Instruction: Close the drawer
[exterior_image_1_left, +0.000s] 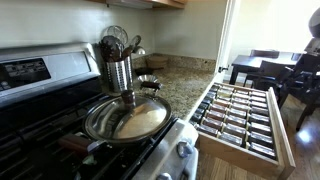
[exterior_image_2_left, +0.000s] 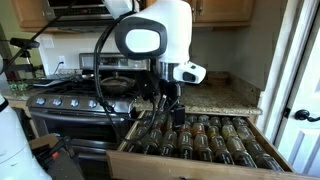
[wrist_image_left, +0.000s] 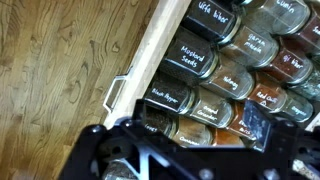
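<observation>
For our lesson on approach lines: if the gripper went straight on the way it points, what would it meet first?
Probably the jars in the open drawer. The gripper points down over them, close to the wooden edge. Depth is unclear, so the edge might come first.

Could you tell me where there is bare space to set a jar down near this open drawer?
The granite counter looks mostly bare between the utensil crock and the corner wall, behind the drawer. The drawer itself is crowded: spice jars fill its rows. On the stove, a frying pan covers the front burner.
</observation>
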